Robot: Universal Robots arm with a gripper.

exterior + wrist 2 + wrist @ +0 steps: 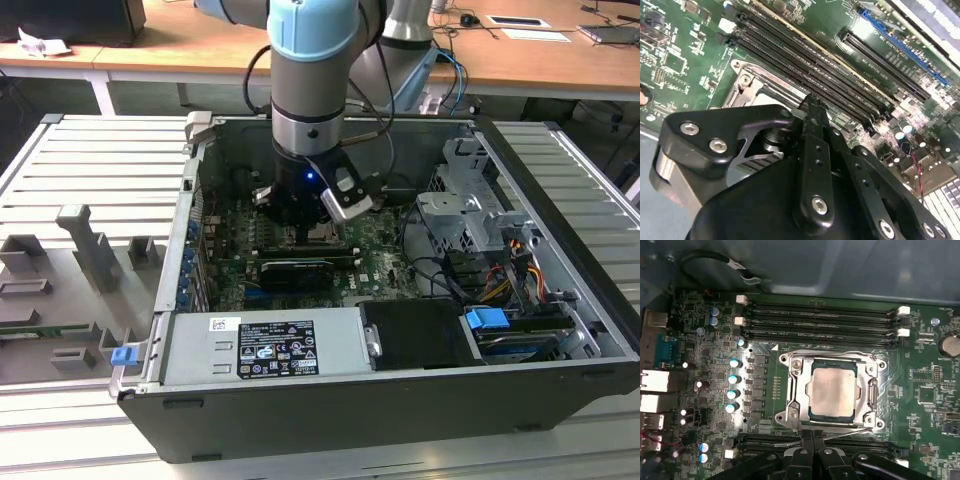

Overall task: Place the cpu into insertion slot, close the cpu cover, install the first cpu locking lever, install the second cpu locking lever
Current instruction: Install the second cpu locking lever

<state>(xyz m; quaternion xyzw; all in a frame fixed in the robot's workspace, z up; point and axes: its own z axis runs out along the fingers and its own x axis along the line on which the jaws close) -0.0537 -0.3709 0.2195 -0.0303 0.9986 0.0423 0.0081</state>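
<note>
Hovering hand (812, 440) at cpu cover (832, 390) edge, fingers together

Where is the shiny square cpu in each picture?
Exterior view: the cpu peeks out under the gripper, mid-motherboard, inside the case.
First wrist view: the cpu sits in the cpu cover, centre of the board, beside the gripper.
Second wrist view: I cannot make it out; the gripper covers the socket area.
Shared landmark: the long black memory slots next to the socket.
</note>
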